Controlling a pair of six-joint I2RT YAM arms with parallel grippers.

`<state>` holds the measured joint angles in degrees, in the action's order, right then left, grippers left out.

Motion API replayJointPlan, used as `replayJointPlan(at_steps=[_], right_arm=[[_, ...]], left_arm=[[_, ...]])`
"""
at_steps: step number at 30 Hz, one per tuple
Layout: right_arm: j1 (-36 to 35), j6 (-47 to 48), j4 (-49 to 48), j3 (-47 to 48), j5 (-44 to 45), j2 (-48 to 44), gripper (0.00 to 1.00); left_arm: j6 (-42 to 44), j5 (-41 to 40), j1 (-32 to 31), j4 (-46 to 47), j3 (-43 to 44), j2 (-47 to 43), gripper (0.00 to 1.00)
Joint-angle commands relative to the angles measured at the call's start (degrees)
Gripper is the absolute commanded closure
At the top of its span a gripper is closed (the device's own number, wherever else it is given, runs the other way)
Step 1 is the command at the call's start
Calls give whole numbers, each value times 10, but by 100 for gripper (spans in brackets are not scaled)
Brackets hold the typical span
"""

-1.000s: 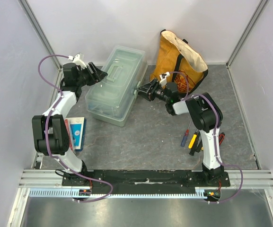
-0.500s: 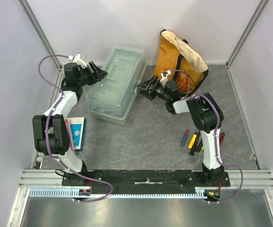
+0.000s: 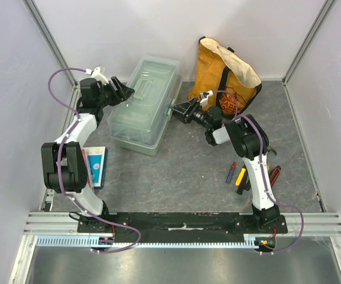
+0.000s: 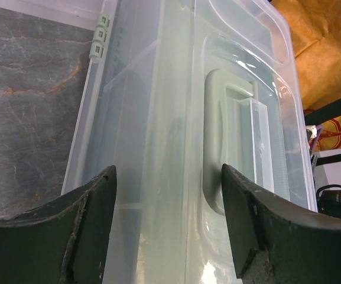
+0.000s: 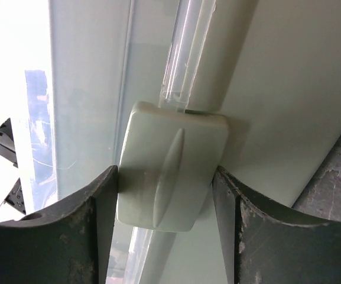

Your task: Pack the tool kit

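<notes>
Toolbox [image 3: 136, 121] is sitting on the far-left part of the grey table [image 3: 182, 171]. Its long axis is running near-to-far, w/ the far end leaning a bit to the right. Clear lid [image 3: 152, 74] is lying shut on top, and the sage handle [image 3: 143, 90] is lying flat in the lid's recess. In left wrist view the same handle [image 4: 213, 142] is showing as a pale loop on the lid [image 4: 158, 118], w/ small green hinge pieces [image 4: 102, 36] at the box's edge.

Latch [image 3: 171, 111] is sitting on the box's right long side. In right wrist view the latch [image 5: 170, 171] is spanning the seam betw. lid and body.

Right gripper [image 3: 176, 109] is reaching in from the right and closing on that latch. Its fingers [image 5: 93, 231] are touching the latch on both sides, so the right gripper [image 5: 165, 177] is clamping it at roughly latch width.

Left gripper [image 3: 124, 92] is positioned at the lid's left edge, beside the handle. Left gripper [image 4: 167, 171] is standing partly open, its fingers [image 4: 87, 231] straddling a strip of lid; can't tell if they're touching it.

Loose hand tools [image 3: 236, 175], red- and yellow-handled, are lying on the table near the right arm's base, well apart from the box.

Mustard tote bag [image 3: 226, 74] is standing at the back, just right of the box. Red and blue packets [image 3: 94, 165] are lying flat by the left arm.
</notes>
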<state>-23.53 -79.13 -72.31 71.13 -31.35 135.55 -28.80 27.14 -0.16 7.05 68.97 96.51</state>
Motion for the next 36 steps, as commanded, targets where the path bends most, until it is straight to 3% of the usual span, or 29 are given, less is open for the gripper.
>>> replayJointPlan(at_steps=[1,10,16,25,30,33,34,36], right_arm=[[-69,-11,-27,74,-57,-6,39],[-70,24,29,65,-38,-29,58],[-70,70,96,55,-9,-66,66],[-75,131,217,66,21,-106,69],[-76,137,237,65,31,-109,69],[-76,144,261,67,32,-109,63],[-75,144,263,61,33,-108,57],[-73,142,261,41,42,-109,34]], left_arm=[[-35,254,-125,-201,-56,69,28],[-36,243,-150,-194,-61,80,28],[-32,216,-152,-194,-74,72,28],[-21,191,-152,-205,-84,68,29],[-15,182,-152,-209,-87,67,29],[-13,175,-151,-214,-85,66,29],[-11,173,-152,-216,-83,65,29],[-10,172,-153,-220,-81,62,29]])
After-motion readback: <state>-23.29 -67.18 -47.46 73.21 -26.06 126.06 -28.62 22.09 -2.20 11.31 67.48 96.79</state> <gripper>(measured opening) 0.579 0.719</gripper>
